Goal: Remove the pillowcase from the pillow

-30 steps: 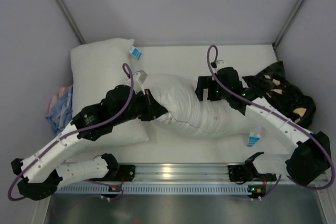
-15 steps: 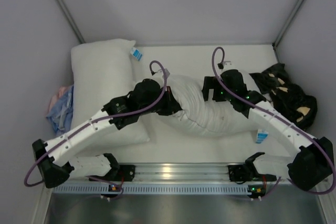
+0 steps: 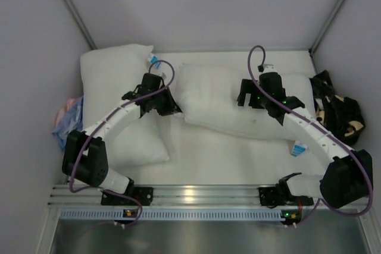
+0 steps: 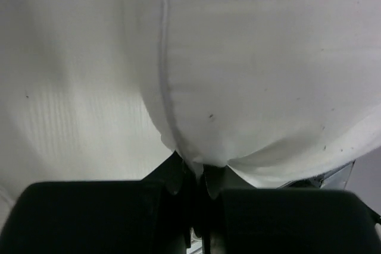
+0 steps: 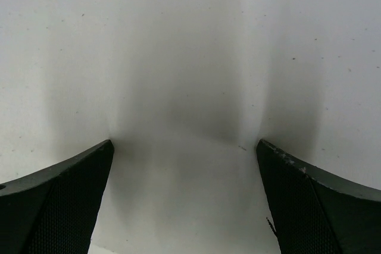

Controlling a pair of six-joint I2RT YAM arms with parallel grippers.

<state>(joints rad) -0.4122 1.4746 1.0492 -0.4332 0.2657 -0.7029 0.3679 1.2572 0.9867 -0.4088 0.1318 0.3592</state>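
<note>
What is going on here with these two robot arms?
The left hand is shut on a pinch of the plump white rectangular pillow at its left end. The right hand rests open against the same pillow. The black velvety pillowcase with tan shapes lies crumpled by the pillow's right end, apparently already off.

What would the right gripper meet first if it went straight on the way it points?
The pillow: its white fabric fills the view just ahead of the open right gripper, perhaps in contact.

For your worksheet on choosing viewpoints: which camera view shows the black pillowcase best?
The top view: the pillowcase lies crumpled at the right, beside the pillow. Both wrist views show only white pillow fabric.
</note>
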